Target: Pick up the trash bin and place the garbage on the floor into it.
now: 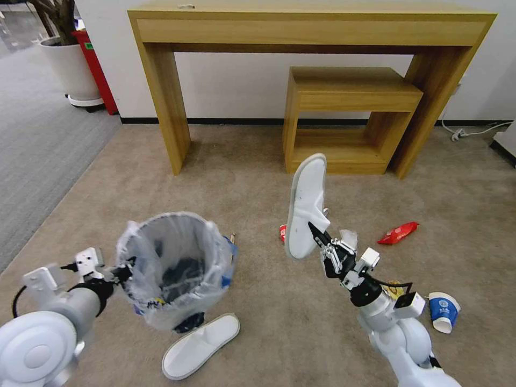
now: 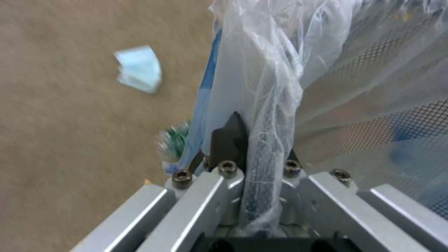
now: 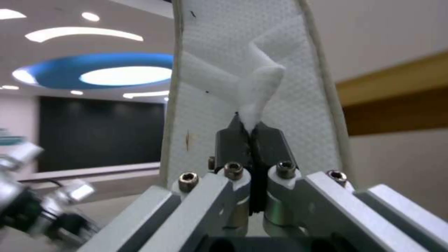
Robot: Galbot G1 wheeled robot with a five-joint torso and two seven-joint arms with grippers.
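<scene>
The left tool [image 1: 122, 273] is clamped on the near rim of the trash bin [image 1: 174, 269], a small black mesh bin lined with a crinkly clear plastic bag [image 2: 261, 70]. From the left wrist camera the dark fingers [image 2: 229, 140] pinch rim and bag together. The bin hangs tilted over the beige carpet floor [image 1: 258, 177], its open mouth facing up and toward the robot.

The right tool [image 1: 317, 232] is closed on the strap of a white slipper [image 1: 306, 207], held up in the air with its heel end pointing upward, to the right of the bin and apart from it. From the right wrist camera the two black fingertips [image 3: 233, 140] meet tightly on the white strap [image 3: 259, 87], the slipper's textured insole behind them.

A second white slipper [image 1: 200, 345] lies flat on the carpet just below the bin. A red wrapper [image 1: 398, 233] lies to the right of the raised slipper, and a blue-white paper cup [image 1: 443, 312] lies on its side near the right arm. A pale-blue mask [image 2: 139, 69] and a green-labelled bottle [image 2: 173, 144] lie on the carpet under the left wrist. Two wooden worktops, a tall one [image 1: 312, 21] and a low one [image 1: 349, 88] beneath it, stand against the wall.
</scene>
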